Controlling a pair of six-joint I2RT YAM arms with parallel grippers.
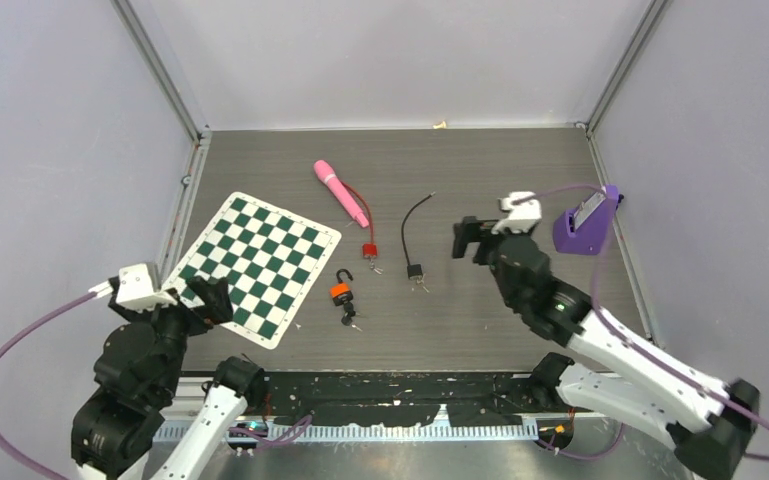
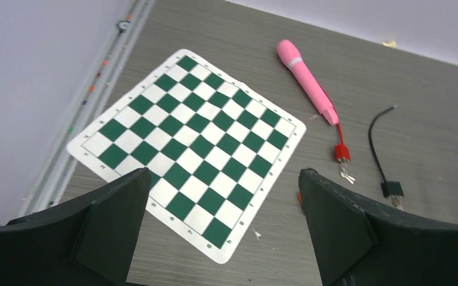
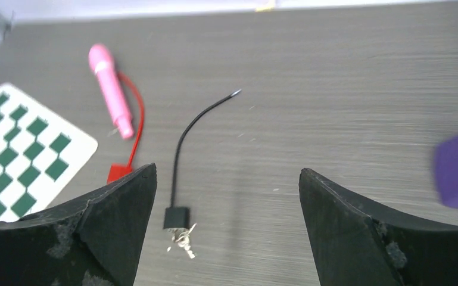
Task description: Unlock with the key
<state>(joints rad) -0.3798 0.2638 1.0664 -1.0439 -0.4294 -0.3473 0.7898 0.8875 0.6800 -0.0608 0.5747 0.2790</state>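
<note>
On the left of the counter, my left tool hung spread wide and empty near the checkered mat, out of the way, I think. The black lock lay mid-counter, keys touching it, one cord end loose. My right tool gaped empty near it.

Orange padlock w/ black shackle lies flat just R of checkered mat, dark key at its base. Red cable lock & black cable lock lie close by, mid-table. Silver keys at black body; its cable's far end lies free.
</note>
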